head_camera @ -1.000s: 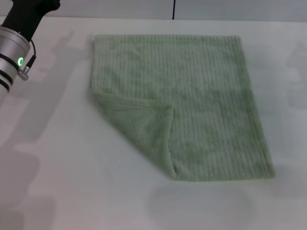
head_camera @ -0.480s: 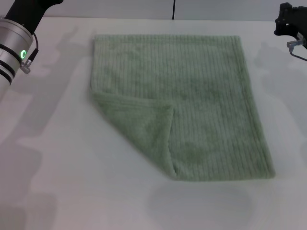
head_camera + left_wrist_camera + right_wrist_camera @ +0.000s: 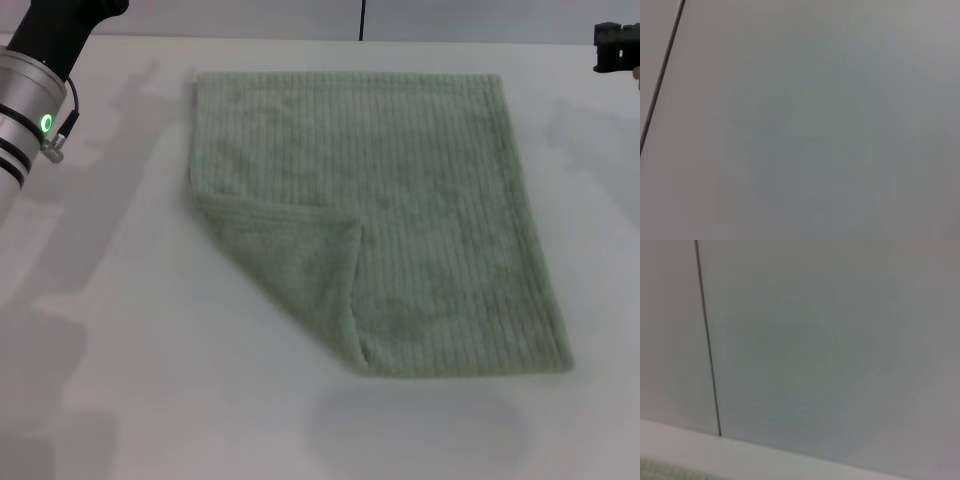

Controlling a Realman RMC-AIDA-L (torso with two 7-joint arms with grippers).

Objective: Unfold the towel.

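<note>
The pale green ribbed towel [image 3: 400, 210] lies flat on the white table [image 3: 150, 350] in the head view. Its near-left corner is folded over onto the cloth as a triangular flap [image 3: 295, 265]. My left arm [image 3: 35, 85] is raised at the far left, well clear of the towel, and its gripper is out of frame. Only a dark piece of my right arm [image 3: 618, 45] shows at the far right edge, beyond the towel's far right corner. A sliver of the towel [image 3: 660, 471] appears in a corner of the right wrist view. The left wrist view shows only a blank wall.
A wall with a dark vertical seam [image 3: 361, 18] rises behind the table's far edge. Bare tabletop surrounds the towel on all sides.
The dark piece of my right arm came into view at the far right and has since drawn back toward the frame's edge. The left arm shifted slightly. The towel has not moved.
</note>
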